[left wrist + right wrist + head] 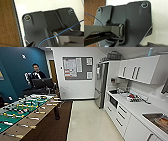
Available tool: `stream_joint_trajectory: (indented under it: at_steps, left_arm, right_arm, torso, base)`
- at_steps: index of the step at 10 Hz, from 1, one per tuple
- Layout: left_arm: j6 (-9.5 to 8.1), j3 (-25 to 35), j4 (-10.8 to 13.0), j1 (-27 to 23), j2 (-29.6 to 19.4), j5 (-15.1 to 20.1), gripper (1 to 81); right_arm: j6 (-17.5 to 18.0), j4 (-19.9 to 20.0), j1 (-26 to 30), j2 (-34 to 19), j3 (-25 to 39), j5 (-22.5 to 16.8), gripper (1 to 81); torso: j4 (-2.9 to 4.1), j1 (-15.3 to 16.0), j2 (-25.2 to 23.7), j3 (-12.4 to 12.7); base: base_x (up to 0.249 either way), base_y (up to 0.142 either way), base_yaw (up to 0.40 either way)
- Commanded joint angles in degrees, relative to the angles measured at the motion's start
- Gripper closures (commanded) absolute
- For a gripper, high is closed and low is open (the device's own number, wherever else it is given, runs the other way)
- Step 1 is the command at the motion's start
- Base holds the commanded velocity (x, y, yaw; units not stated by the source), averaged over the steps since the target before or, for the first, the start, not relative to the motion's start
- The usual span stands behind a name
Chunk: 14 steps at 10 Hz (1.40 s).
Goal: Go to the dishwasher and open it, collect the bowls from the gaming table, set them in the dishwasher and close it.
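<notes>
Our wrists hang low over the floor, cameras looking down past our own dark plates and jointed bars. A thin blue cable [65, 30] crosses our left wrist. We cannot make out either gripper's fingers.

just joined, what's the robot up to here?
Nothing is being handled. The head view looks down a kitchenette: table-football table on the left, white counter with a sink on the right, a steel fridge farther along. A person stands at the far end behind dark screens. No bowls or dishwasher identifiable yet.
</notes>
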Motion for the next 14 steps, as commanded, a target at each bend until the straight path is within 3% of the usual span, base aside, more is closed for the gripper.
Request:
stream_joint_trajectory:
  at_steps: [1, 14]
  left_arm:
    - [0.04, 0.0, 0.9, -2.2, -0.5, 2.8, 1.0]
    - [0.04, -0.7, 0.9, -2.2, 0.1, 2.8, 1.0]
  right_arm:
    - [-0.2, -0.5, 2.0, -0.1, 0.1, -2.7, 1.0]
    - [0.2, -0.2, 2.0, 0.6, 0.0, -2.9, 1.0]
  torso:
    - [0.00, 0.0, 0.0, 0.0]
    - [0.00, 0.0, 0.0, 0.0]
  base:
    - [0.000, 0.000, 0.381]
    - [0.000, 0.000, 0.381]
